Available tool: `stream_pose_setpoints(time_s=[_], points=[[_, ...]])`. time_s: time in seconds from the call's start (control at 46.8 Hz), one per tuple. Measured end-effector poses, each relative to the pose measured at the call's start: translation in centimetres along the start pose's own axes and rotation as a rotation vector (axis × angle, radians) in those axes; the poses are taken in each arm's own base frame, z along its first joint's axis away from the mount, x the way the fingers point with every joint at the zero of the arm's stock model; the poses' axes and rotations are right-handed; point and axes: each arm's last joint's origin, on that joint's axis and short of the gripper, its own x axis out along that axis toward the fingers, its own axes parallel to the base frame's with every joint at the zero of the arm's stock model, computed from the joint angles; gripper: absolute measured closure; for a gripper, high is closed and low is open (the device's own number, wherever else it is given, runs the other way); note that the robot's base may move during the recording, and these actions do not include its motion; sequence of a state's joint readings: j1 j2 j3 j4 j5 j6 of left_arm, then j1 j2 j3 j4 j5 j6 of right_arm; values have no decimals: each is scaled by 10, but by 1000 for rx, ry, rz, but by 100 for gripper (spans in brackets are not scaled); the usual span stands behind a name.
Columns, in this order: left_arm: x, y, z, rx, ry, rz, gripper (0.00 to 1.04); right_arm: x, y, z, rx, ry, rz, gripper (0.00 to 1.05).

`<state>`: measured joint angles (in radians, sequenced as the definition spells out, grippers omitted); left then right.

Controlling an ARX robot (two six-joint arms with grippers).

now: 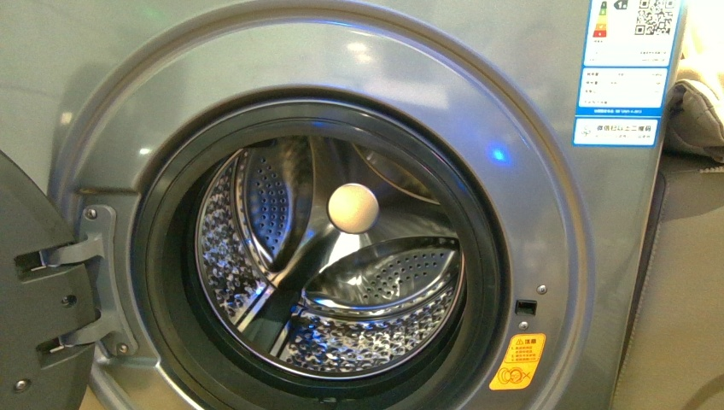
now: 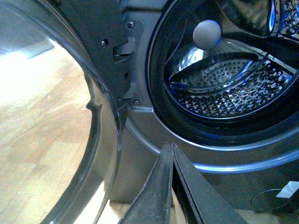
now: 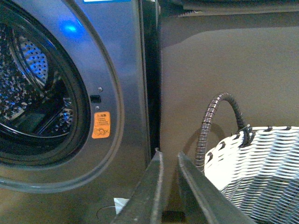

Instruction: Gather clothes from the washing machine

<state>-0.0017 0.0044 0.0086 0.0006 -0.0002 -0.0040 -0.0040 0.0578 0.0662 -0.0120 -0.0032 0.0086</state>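
Note:
The silver-grey washing machine (image 1: 546,213) fills the front view, its round door (image 1: 34,290) swung open at the left. The perforated steel drum (image 1: 376,333) shows no clothes; only a pale round knob (image 1: 353,207) at its back. My left gripper (image 2: 169,145) is shut and empty, low in front of the drum opening (image 2: 224,93) near the door hinge (image 2: 122,49). My right gripper (image 3: 168,154) is partly open and empty, low by the machine's right front corner (image 3: 145,93), beside the orange sticker (image 3: 101,124). Neither arm shows in the front view.
A white-and-grey woven basket (image 3: 261,168) with a dark handle (image 3: 219,107) stands right of the machine. The open glass door (image 2: 100,140) hangs over a wooden floor (image 2: 37,121). A beige cloth (image 1: 696,102) lies at the far right. A blue-white label (image 1: 623,77) sits top right.

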Motion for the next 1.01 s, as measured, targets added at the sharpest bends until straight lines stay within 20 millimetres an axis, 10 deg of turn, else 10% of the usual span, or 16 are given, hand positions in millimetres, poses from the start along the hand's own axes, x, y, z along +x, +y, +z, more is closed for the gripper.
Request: stream_pose_setpoints(time_s=[0.064,0.813,1.005], points=[[0,0,0,0,0,0,101,0,0,-2,-6,0,0,103],[0,0,0,0,0,0,101,0,0,-16,-6,-1,-2,102],[0,0,0,0,0,0,64,0,0,-16,-7,-1,-2,72]])
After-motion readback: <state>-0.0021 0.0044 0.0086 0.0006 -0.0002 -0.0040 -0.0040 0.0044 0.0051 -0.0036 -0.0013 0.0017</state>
